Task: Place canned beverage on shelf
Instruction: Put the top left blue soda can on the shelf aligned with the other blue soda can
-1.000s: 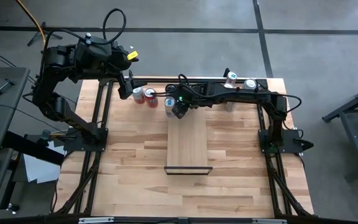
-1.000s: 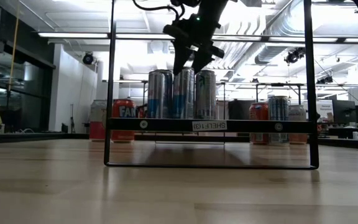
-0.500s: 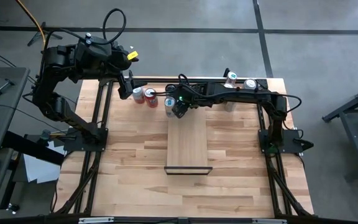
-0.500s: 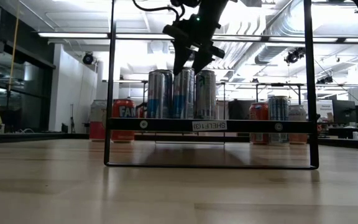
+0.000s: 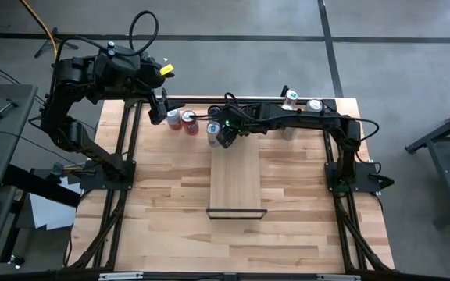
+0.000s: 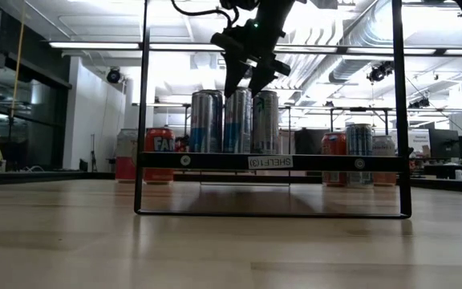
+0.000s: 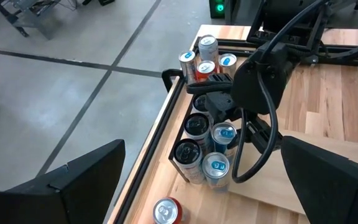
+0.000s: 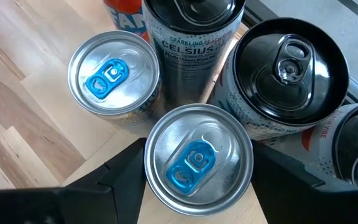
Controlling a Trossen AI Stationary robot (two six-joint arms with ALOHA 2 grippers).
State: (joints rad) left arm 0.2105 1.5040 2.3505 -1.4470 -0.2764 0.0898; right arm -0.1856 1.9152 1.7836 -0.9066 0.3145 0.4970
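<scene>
Nothing changed over the last second: right gripper [image 6: 243,84] sat in the same spot, same finger spread, in both the high and low views. It hung directly above the far end of the shelf [image 5: 237,183], fingertips just past the can's rim on both sides. The silver blue-tab can [image 8: 197,158] stood straight below it, between the two fingers [image 8: 120,183] with both against its sides, so the jaws read as part-open at the can's width, still around it. That can stood upright on the shelf board, packed tight with its neighbours: another blue-tab can [image 8: 112,74] to one side of the gripper and black-topped cans [image 8: 289,68] just beyond it. The low view showed a row of three tall cans across the plank. Judgement: this can counted as placed; the pause looked like the dwell before let-go, and the next move would be to open, then a straight lift clear without clipping a neighbour. Left gripper [image 5: 160,104] waited, wide open, well off toward the table's far-left corner, beside the loose red cans [image 5: 182,119].
</scene>
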